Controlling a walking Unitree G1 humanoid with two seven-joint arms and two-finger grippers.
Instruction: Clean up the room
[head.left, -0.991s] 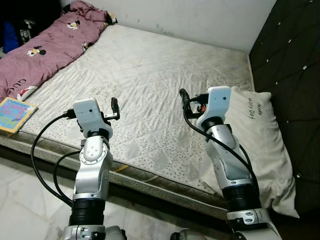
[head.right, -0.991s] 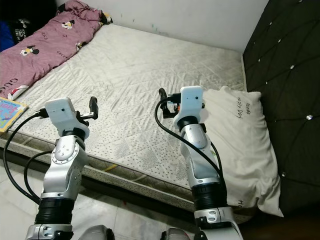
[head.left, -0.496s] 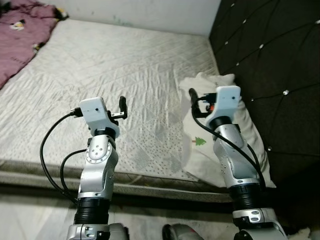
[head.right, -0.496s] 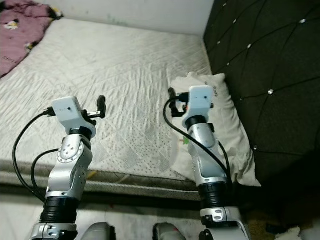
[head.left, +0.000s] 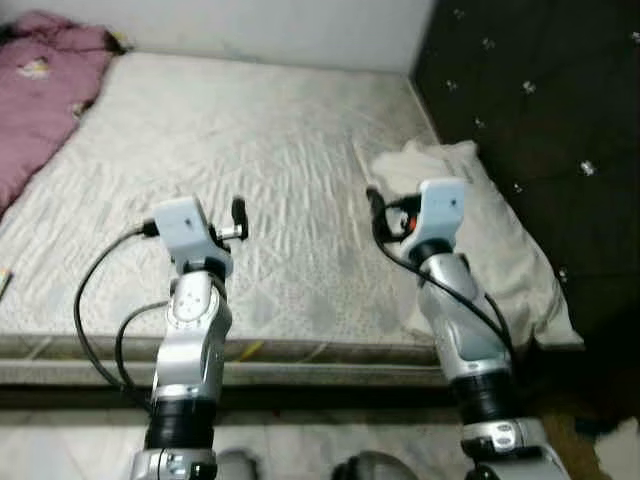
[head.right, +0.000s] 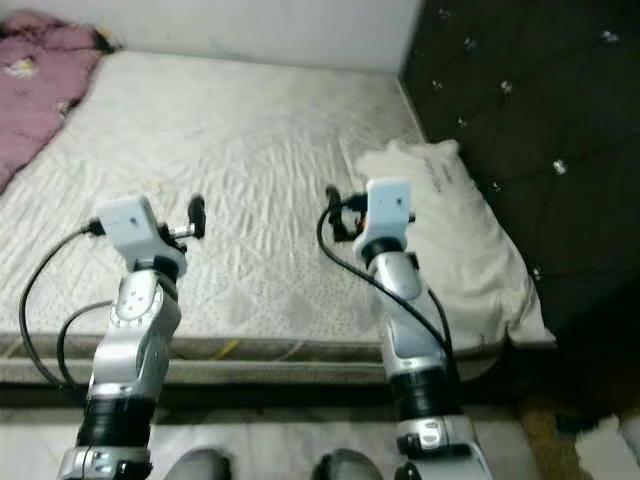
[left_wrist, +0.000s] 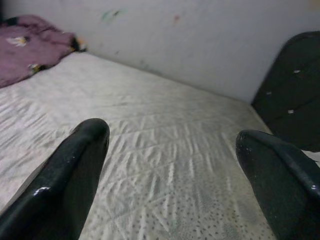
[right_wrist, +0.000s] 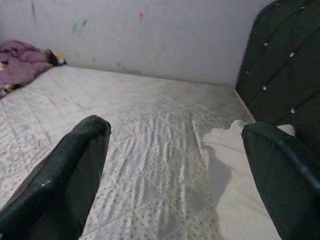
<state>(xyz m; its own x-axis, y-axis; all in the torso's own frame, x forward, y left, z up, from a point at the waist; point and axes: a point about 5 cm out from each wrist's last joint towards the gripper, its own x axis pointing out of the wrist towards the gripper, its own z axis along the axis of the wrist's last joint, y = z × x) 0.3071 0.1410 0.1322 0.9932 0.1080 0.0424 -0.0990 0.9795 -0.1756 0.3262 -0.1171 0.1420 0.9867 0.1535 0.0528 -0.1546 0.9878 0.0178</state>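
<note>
A white pillow (head.left: 495, 235) with small print lies at the right end of the bare quilted mattress (head.left: 270, 150), against the dark headboard. A crumpled maroon blanket (head.left: 40, 100) with cartoon prints lies at the far left end. Both arms are raised over the mattress's near edge. My left gripper (left_wrist: 172, 145) is open over the middle of the mattress, with nothing between its fingers (head.left: 238, 211). My right gripper (right_wrist: 175, 137) is open too and empty, just left of the pillow (right_wrist: 235, 200).
A dark padded headboard (head.left: 540, 110) with studs rises on the right. A white wall (head.left: 270, 25) runs behind the bed. Pale floor (head.left: 300, 445) lies below the mattress's front edge (head.left: 300, 352), by my base.
The whole picture has shifted: the camera swung right along the bed, so pillow and headboard sit nearer the middle. Both arms hold the same raised pose with open grippers.
</note>
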